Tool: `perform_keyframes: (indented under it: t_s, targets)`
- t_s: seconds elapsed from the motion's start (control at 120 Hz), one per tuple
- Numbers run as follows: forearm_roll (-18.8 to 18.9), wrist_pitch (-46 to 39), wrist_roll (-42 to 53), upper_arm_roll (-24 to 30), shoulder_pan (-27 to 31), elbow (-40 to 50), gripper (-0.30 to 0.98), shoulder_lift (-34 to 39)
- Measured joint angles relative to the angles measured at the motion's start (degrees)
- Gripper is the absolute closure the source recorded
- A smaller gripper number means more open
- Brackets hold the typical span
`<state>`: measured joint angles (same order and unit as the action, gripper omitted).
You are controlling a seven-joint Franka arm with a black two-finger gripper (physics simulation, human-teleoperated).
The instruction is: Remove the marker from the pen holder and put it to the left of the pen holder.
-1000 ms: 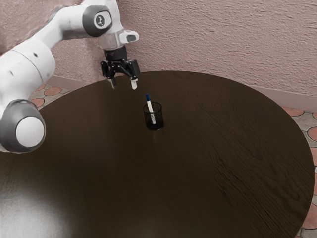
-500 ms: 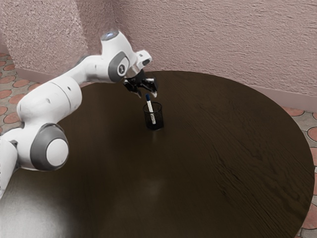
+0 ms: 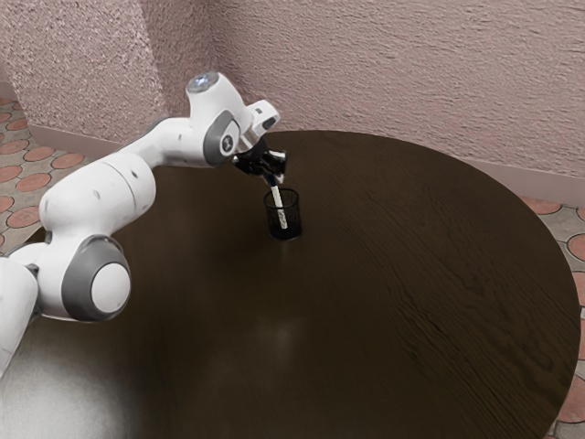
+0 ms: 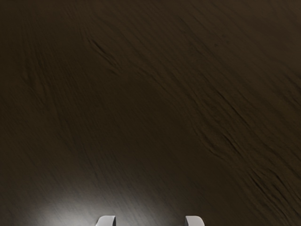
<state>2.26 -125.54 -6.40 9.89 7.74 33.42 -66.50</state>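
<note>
One marker (image 3: pixel 280 203) to report on, standing inside the pen holder (image 3: pixel 292 222), upper part rising past the rim. Hard to make out at the very top: overlapped there by the dark hand (image 3: pixel 275 178), with a small bit of dark blue cap to be picked out. Seen through black mesh lower down, so dimmed and broken up, yet traceable nearly to the base. Slim, straight and white along the barrel, speckled with dark marks near the bottom, too small to read. Tilted a little off upright, top end toward the exterior view's left.

Hand spread, judging by the wrist view: pale fingertips (image 4: pixel 106 221) well apart there, cut off by the lower edge, with dark wood between. In the exterior view, angled down at the marker's upper end, just above the pen holder; cannot tell whether touching the cap.

Pen holder round, upright and open-topped, hard to separate from the dark wooden surface (image 3: pixel 411 302) beneath. Arm (image 3: pixel 101 197) reaching in from the exterior view's left, cut off by that edge. Behind, a rough pinkish wall (image 3: pixel 366 82); to the exterior view's left, a floor (image 3: pixel 41 215) with reddish rounded tiles. Whitish glare on the surface, toward the exterior view's lower left.
</note>
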Motion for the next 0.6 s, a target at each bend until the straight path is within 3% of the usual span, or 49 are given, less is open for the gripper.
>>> perform_keyframes:
  t_s: [0.442,0.6]
  targets:
    - [-0.23,-2.10,-1.20,-0.13,-0.01,0.04,0.73,-0.64]
    - [0.22,-1.73,-2.05,-0.35,0.03,1.97,0.76,2.73]
